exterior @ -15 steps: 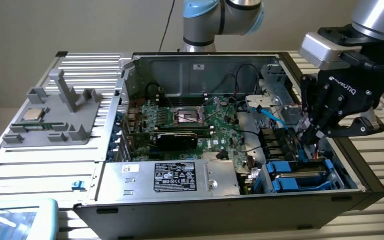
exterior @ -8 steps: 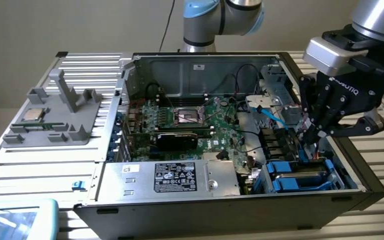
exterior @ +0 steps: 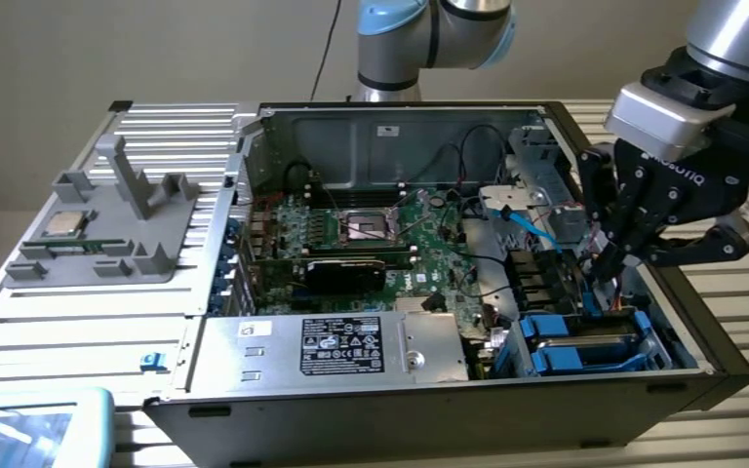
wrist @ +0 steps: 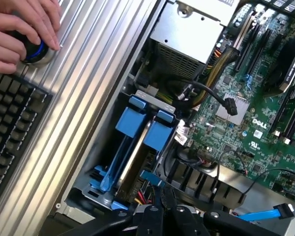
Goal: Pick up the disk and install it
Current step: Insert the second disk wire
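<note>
Disk: the disk (exterior: 585,343) sits in the drive bay at the front corner of the open computer case (exterior: 401,117), on the exterior view's right. Its blue bracket rails (wrist: 137,125) frame it, and from the wrist view it stands on edge between 2 blue carriers, a pale metal side showing between them.

Seating: judged from how it lies, the disk is already down in the bay rather than loose on the table; whether it is fully latched cannot be told.

Step in hand: judged as the install phase, at or near its end, with the pick-up done.

What the next move calls for: a judgement only. Any further push has to run straight along the rails, and any retreat has to clear the cables (wrist: 211,93) and the blue data lead (exterior: 527,222) close by.

Gripper: the gripper (exterior: 609,261) has its fingers pressed together and pinches nothing; the tips hang just above the bay, near the disk's inner end.

Arm pose: the wrist leans in over the case's side wall from the exterior view's right, fingers pointing down into the case.

Surroundings: motherboard (exterior: 374,229) in the middle, power supply (exterior: 335,346) beside the bay, a grey fixture (exterior: 101,229) holding a CPU chip (exterior: 65,224) well apart.

Person: a hand (wrist: 22,27) rests on a round controller knob (wrist: 37,51) next to a keyboard (wrist: 12,123), outside the case.
</note>
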